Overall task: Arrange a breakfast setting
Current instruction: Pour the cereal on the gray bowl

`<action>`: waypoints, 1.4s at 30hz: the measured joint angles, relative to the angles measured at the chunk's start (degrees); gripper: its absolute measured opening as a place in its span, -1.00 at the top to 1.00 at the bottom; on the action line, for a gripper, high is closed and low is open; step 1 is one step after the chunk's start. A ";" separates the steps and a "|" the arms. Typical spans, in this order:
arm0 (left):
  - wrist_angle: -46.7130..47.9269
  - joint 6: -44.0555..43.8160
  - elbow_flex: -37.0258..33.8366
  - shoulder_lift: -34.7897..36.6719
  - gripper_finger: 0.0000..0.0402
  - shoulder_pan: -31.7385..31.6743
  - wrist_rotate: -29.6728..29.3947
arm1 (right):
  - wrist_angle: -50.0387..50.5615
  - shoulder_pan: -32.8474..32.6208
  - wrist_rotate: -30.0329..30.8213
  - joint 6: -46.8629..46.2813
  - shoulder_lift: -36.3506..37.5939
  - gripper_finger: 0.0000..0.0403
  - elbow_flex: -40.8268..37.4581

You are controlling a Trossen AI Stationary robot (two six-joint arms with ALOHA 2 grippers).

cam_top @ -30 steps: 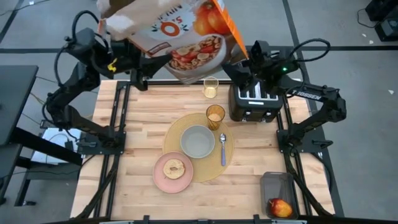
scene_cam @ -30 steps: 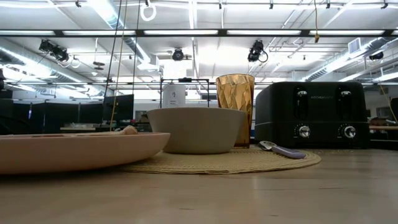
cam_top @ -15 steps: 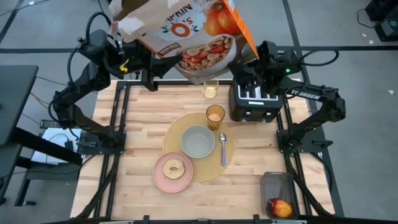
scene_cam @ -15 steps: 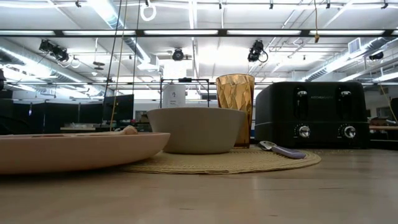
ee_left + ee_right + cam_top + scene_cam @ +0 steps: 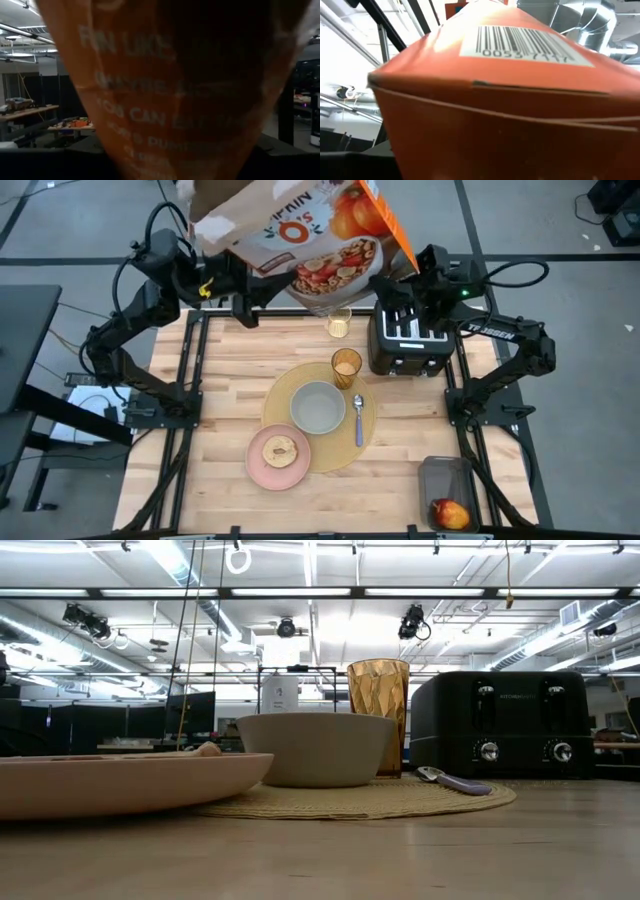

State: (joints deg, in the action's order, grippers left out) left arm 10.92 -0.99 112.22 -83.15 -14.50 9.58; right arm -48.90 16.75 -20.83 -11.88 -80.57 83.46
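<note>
cereal box (image 5: 300,235): up high at the far edge, both arms on it; can't tell either jaw's state
placemat (image 5: 285,395): centre; bowl (image 5: 318,406), spoon (image 5: 359,418), tumbler (image 5: 346,366) set
plate (image 5: 278,451): near-left, toast (image 5: 279,449) on it
apple (image 5: 450,513): near-right tray, looks left to do

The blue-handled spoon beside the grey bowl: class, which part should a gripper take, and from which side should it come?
Take the blue-handled spoon at mid-handle, from straight above, fingers across its width. It lies flat on the round tan placemat, so no side approach gets under it. The handle runs towards the table's front edge, clear of the grey bowl and amber tumbler.
</note>
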 joint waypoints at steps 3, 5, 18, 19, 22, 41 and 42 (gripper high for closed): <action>0.60 0.40 -0.04 0.12 -0.38 -0.30 -0.06 | 0.03 0.02 -0.03 0.07 0.01 -0.62 0.00; 2.05 0.57 -0.11 0.96 -0.46 -0.70 -0.02 | 0.11 0.07 -0.15 -0.21 0.01 -0.62 0.00; 25.32 4.25 -0.18 13.10 -0.57 -2.16 -2.76 | 3.74 2.16 -7.28 -5.50 7.69 -0.62 -7.30; 26.79 3.68 -0.20 13.72 -0.57 -2.16 -3.21 | 3.86 2.16 -7.49 -5.56 8.54 -0.61 -8.36; 31.09 1.91 -0.20 15.28 -0.57 -2.10 -3.17 | 4.08 2.29 -7.80 -6.62 11.26 -0.61 -11.78; 31.01 -7.82 -0.13 15.56 -0.57 -2.01 -20.78 | 34.24 2.57 -12.93 -9.64 43.52 -0.60 -32.88; 31.15 -10.07 -0.15 15.54 -0.57 -2.01 -21.88 | 36.84 2.56 -13.65 -9.64 44.58 -0.60 -33.31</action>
State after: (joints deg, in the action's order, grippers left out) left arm 42.07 -11.06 112.07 -67.61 -16.51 -12.30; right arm -12.07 19.31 -34.48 -21.52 -35.99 50.15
